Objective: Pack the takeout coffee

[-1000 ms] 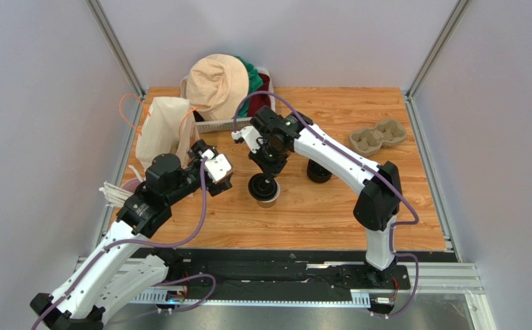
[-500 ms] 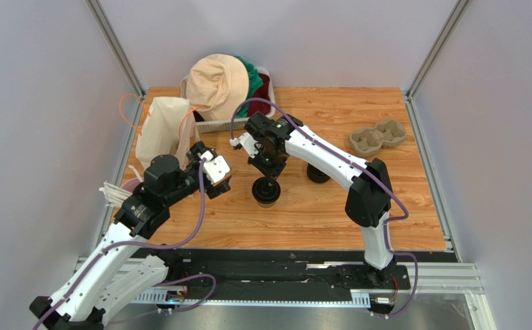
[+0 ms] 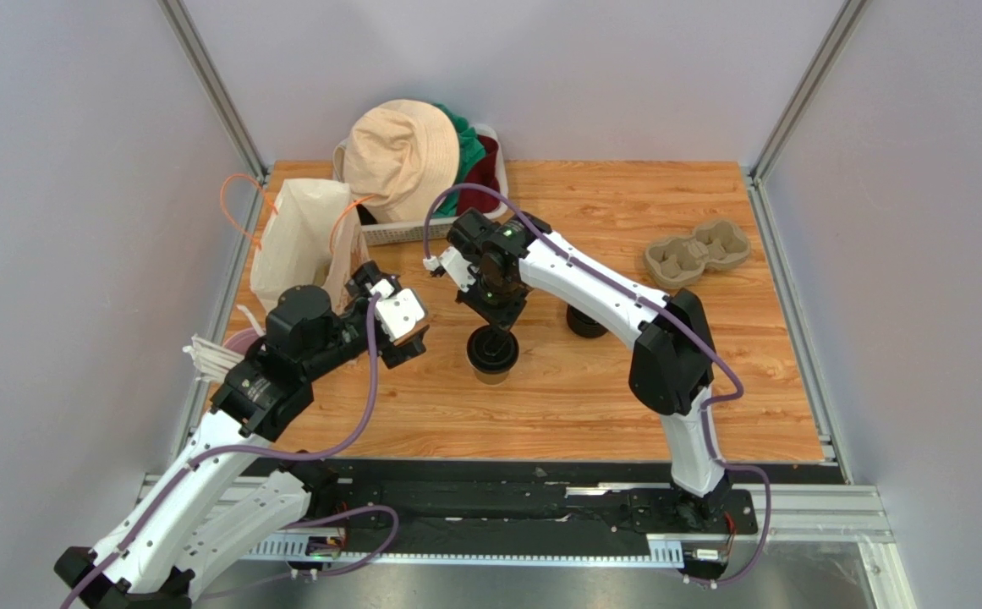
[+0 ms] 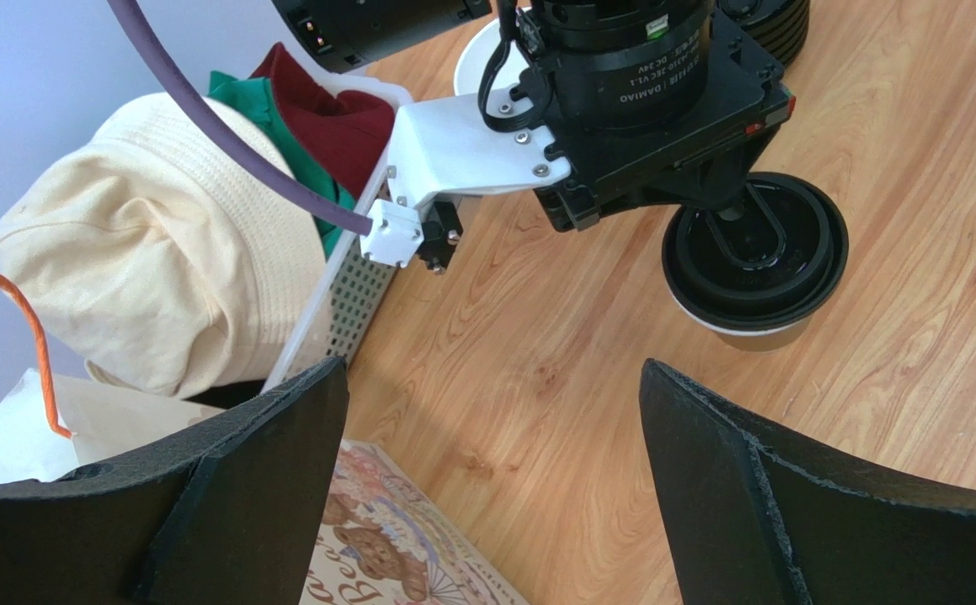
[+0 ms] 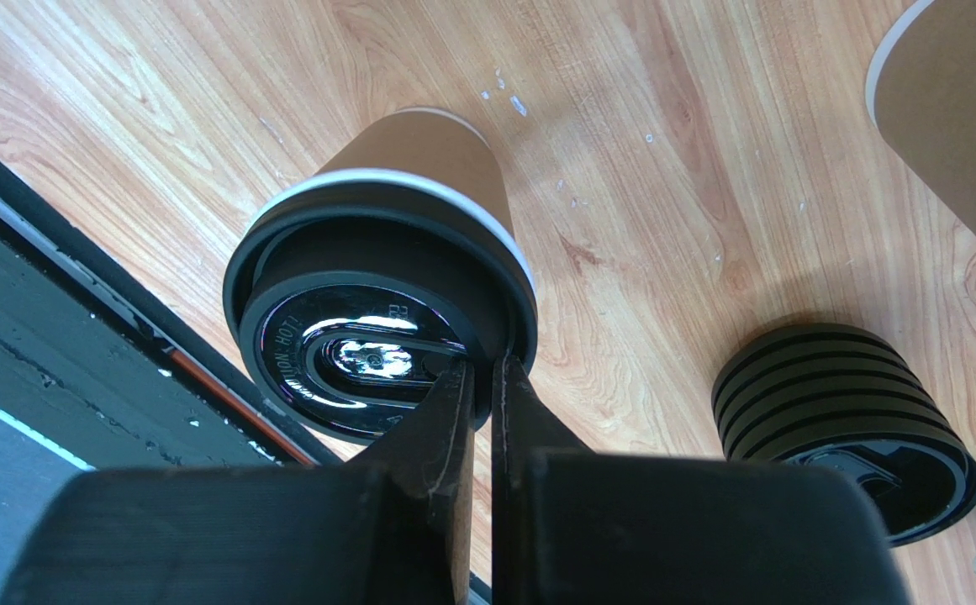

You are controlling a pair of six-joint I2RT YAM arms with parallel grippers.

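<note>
The takeout coffee (image 5: pixel 417 164) is standing upright, mid-way across the wooden table (image 3: pixel 737 381). Its kraft paper wall is looking light and crushable, and its glossy black lid (image 5: pixel 329 315) stiff but slick, so gripping round the waist is seeming safest. The right gripper (image 5: pixel 480 378), fingers closed together, is touching the lid's top, not pinching it. The left gripper (image 4: pixel 493 378) is hovering wide open nearby. A ribbed stack of spare lids (image 5: pixel 846 416) is sitting near.
</note>
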